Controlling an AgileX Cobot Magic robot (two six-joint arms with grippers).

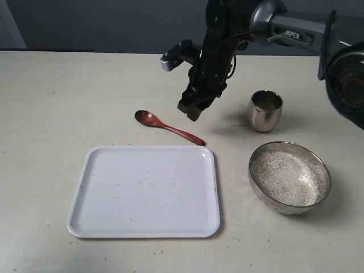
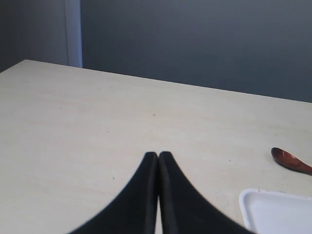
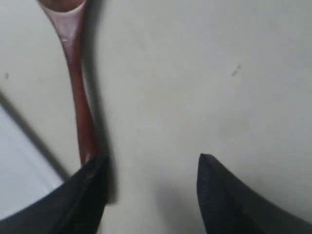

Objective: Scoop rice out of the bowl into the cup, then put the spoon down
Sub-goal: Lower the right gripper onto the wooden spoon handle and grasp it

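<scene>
Exterior view: your right gripper (image 1: 192, 108) hangs just above the table (image 1: 57, 102), over the handle end of the spoon (image 1: 168, 128). The spoon lies flat just beyond the far edge of the white tray (image 1: 145, 190), with its head turned away from the cup (image 1: 265, 111). The cup stands upright off to the right, and the bowl (image 1: 321, 170) sits near it with the rice (image 1: 284, 177) heaped inside. No grains show in the cup from here, so I judge you're at the very first step, the pickup.

In the right wrist view the jaws stand apart with nothing between them. Look closely, though: the handle runs up against one finger (image 3: 90, 187) rather than through the middle of the gap. Nudge sideways until the handle is centred, then come down. It's slim, glossy and flat on the table, so get the tips right down beside it, or I'd expect it to skid or roll. Grip near the tail and leave the head free for scooping.

Your left gripper (image 2: 158, 157) is pressed together, empty, over bare table.
</scene>
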